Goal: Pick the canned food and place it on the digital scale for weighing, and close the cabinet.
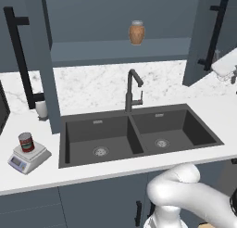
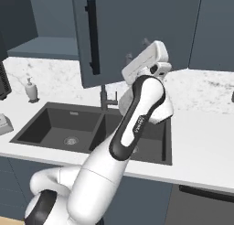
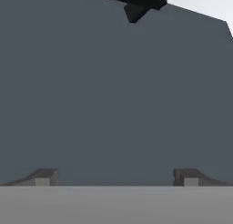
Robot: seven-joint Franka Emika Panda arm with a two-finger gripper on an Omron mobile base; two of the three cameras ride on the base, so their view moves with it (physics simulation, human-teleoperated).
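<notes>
One canned food (image 1: 26,142) is standing on the one digital scale (image 1: 28,158) at the left of the desk (image 1: 115,169). One tan jar (image 1: 136,32) is sitting inside the cabinet (image 1: 115,53), both doors hanging open. In the hand view, the claw (image 3: 116,177) is facing the right door (image 3: 113,95) with tips spread apart, under its black handle (image 3: 136,2).

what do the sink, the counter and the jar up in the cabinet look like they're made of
Sink: matte dark grey, likely composite or coated metal, with no shine on its walls.
Counter: white, likely stone or laminate, smooth and plain with no veining.
Jar: tan glazed ceramic by its look, with a soft sheen; being rendered, that stays uncertain.
</notes>
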